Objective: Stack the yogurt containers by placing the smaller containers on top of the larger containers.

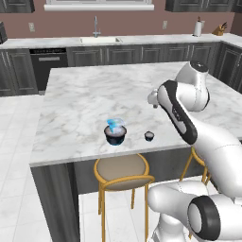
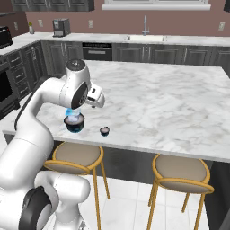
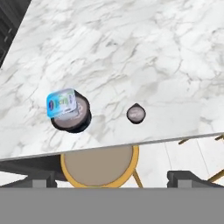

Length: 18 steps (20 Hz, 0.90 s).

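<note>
Left base view: taken from behind and left of the arm, facing forward and down across the marble island (image 1: pixel 94 94) toward the back counter with its sink (image 1: pixel 99 39), the arm rising at lower right. Right base view: taken from behind and right of the arm, facing the same island (image 2: pixel 179 99) and sink (image 2: pixel 144 37), the arm at lower left. Hand view: looking steeply down from above the island's near edge (image 3: pixel 131 43), closer than either base view, sharing with both the wide dark cup (image 3: pixel 72 118), the tiny dark cup (image 3: pixel 136 113) and the stool (image 3: pixel 98 164) below.
</note>
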{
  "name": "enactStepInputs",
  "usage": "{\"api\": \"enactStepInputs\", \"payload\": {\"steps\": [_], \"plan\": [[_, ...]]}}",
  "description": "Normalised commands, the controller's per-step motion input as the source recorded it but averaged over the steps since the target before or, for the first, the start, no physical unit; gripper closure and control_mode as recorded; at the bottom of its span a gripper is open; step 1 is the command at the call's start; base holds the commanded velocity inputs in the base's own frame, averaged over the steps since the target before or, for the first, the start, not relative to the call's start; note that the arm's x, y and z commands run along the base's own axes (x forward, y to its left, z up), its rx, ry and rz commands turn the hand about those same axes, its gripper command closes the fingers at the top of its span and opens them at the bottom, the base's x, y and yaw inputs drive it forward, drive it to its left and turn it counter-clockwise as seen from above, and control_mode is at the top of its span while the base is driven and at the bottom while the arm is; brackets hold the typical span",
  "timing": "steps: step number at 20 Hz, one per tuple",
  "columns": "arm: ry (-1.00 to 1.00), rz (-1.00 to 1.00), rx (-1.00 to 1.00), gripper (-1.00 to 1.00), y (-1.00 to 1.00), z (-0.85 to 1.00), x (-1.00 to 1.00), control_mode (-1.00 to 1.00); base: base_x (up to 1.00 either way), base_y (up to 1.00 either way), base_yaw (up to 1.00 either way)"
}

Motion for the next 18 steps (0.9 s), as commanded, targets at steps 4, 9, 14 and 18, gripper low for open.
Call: {"api": "enactStepInputs", "payload": {"steps": [4, 9, 14, 18], "plan": [[0.0, 0.0, -0.04, -1.0, -0.1, -0.2, -0.16, -1.0, 0.0, 0.0, 0.0], [0.0, 0.01, -0.09, -1.0, -0.13, -0.08, -0.18, -1.0, 0.0, 0.0, 0.0], [0.02, 0.01, -0.1, -1.0, -0.1, -0.07, -0.19, -1.0, 0.0, 0.0, 0.0], [0.02, 0.06, -0.07, -1.0, 0.0, -0.13, 0.0, -1.0, 0.0, 0.0, 0.0]]}}
